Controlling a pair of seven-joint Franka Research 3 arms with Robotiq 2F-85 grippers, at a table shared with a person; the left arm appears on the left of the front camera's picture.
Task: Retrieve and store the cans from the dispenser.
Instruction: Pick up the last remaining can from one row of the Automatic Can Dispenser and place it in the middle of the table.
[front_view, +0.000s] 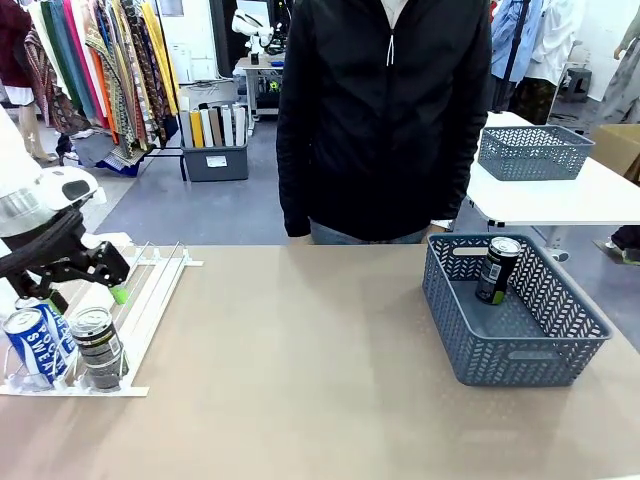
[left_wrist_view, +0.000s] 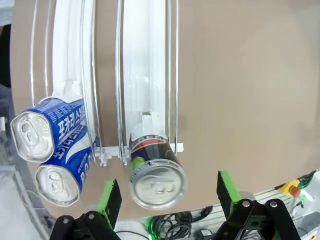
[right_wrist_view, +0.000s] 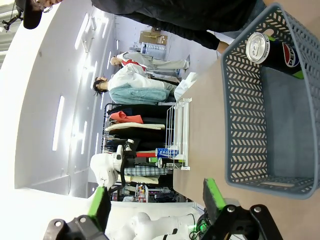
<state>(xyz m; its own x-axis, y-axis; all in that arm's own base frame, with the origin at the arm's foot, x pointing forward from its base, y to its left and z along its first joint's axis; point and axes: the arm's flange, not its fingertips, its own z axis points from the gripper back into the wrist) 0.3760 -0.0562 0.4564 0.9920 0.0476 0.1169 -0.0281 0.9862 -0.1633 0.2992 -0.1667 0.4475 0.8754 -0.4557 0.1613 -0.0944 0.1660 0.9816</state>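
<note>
Left gripper (left_wrist_view: 167, 197): fully spread, empty, poised over black can (left_wrist_view: 152, 167).
Black can: lodged at lower end of dispenser (left_wrist_view: 145, 75), beside blue cans (left_wrist_view: 50, 132).
Handling: can body to be centred between pads (left_wrist_view: 107, 197) before closure.

The front camera sat fixed on the robot's side and looked across the counter (front_view: 300, 390) at a person (front_view: 385, 120) standing at the far edge. It took in the dispenser (front_view: 152, 290) at left and a mesh basket (front_view: 520, 365) at right. The left wrist camera hung close above the dispenser's low end, facing steeply down onto its lanes. The right wrist camera, rolled sideways, looked from just beside the mesh basket across the counter. It shared the basket, the distant dispenser and the person with the front view.
</note>
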